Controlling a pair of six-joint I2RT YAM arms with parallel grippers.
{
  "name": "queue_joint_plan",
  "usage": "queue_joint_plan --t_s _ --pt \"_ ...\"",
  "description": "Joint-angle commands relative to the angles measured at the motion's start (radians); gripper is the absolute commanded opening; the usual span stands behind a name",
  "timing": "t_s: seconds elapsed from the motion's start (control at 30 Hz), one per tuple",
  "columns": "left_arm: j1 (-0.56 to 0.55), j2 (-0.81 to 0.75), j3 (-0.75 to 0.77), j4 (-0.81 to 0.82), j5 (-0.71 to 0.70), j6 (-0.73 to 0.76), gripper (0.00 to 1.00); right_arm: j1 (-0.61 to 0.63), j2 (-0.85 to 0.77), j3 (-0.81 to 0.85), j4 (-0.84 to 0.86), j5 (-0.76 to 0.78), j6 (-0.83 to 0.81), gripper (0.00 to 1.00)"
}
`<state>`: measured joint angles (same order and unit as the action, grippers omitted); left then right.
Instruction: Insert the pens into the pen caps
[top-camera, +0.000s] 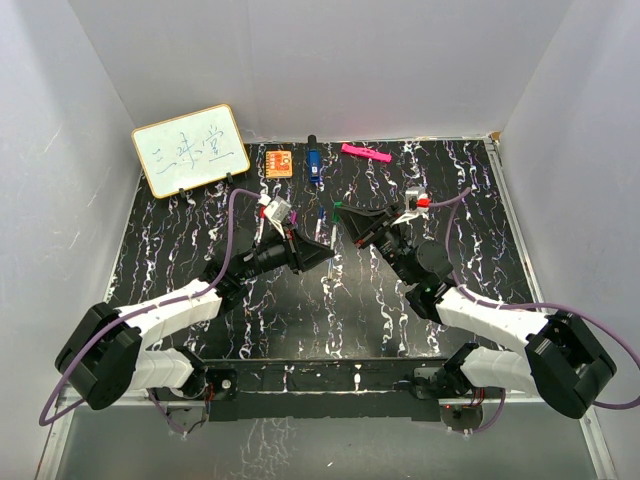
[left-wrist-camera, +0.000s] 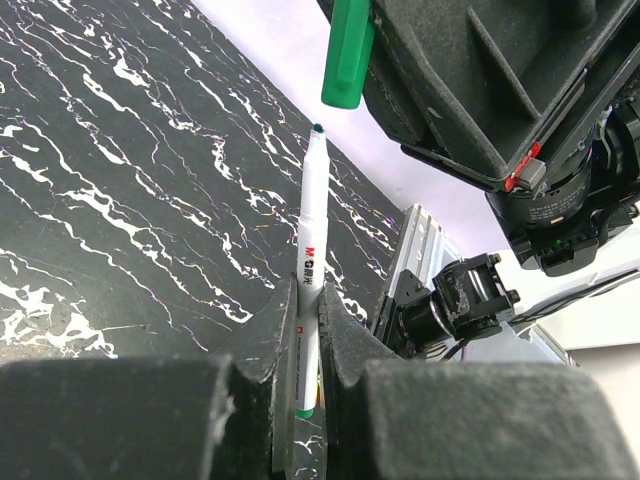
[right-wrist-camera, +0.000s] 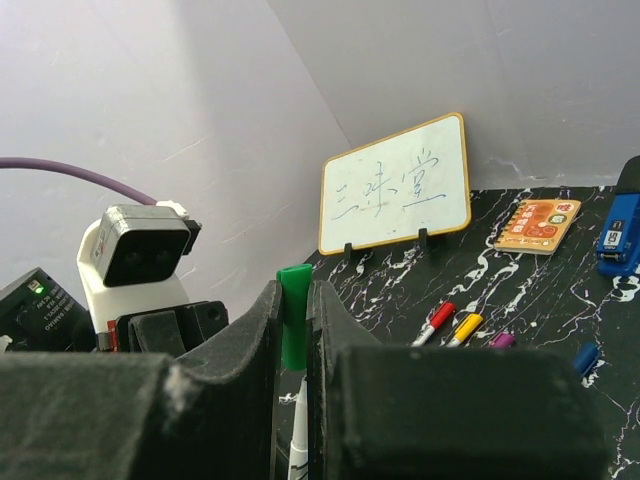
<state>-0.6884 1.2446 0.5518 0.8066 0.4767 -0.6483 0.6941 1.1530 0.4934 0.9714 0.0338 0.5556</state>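
My left gripper (left-wrist-camera: 305, 330) is shut on a white-barrelled pen (left-wrist-camera: 312, 250) with a green tip, which points up toward the right gripper. My right gripper (right-wrist-camera: 293, 330) is shut on the green cap (right-wrist-camera: 293, 318). In the left wrist view the green cap (left-wrist-camera: 348, 50) hangs just above and to the right of the pen tip, a small gap apart. In the top view both grippers meet mid-table, left (top-camera: 328, 254) and right (top-camera: 352, 226). A red-capped pen (right-wrist-camera: 437, 318), a yellow-capped pen (right-wrist-camera: 465, 326), a purple cap (right-wrist-camera: 500, 340) and a blue cap (right-wrist-camera: 586, 357) lie on the table behind.
A small whiteboard (top-camera: 190, 150) stands at the back left. An orange notebook (top-camera: 279, 162), a chunky blue object (top-camera: 313, 165) and a pink marker (top-camera: 366, 153) lie along the back edge. White walls enclose the black marbled table (top-camera: 180, 260).
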Motion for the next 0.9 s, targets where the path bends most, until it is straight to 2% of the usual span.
queue_joint_plan --t_s 0.0,0.87 --pt "0.003 -0.009 0.031 0.023 0.004 0.013 0.0 0.009 0.0 -0.002 0.043 -0.003 0.0 0.0" --pt "0.003 -0.039 0.027 0.027 0.008 0.012 0.0 0.019 -0.016 -0.016 0.029 0.014 -0.02 0.0"
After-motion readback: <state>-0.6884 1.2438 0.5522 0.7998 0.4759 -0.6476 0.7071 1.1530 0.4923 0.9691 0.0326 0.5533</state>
